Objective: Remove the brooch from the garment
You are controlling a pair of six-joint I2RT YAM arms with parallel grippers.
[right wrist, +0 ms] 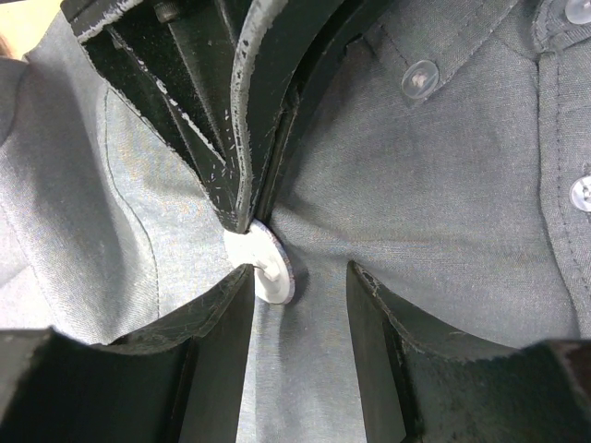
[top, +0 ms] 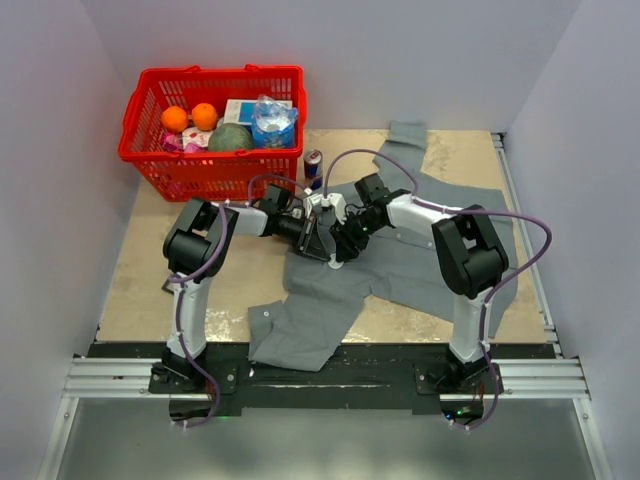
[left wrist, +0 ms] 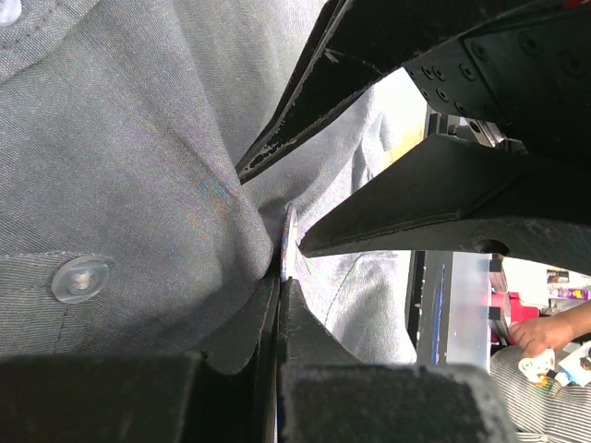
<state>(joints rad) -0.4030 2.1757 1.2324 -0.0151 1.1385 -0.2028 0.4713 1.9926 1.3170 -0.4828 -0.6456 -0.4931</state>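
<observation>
Pinching the brooch (right wrist: 265, 266) by one rim, the left gripper (left wrist: 280, 288) has its jaws closed flat on the disc — its thin edge shows just past the tips in the left wrist view. Jaws of the right gripper (right wrist: 300, 270) stand apart, straddling the brooch; one jaw touches the brooch's side, the other is clear of it. Brooch sits on the grey garment (right wrist: 443, 212) — cloth puckers toward the brooch, a pale button (right wrist: 420, 79) near it.

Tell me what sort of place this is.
Probably a robot test booth: plain white walls box in a tan tabletop, two arms stand bolted to a metal rail, and a red plastic basket holds grocery props.
</observation>
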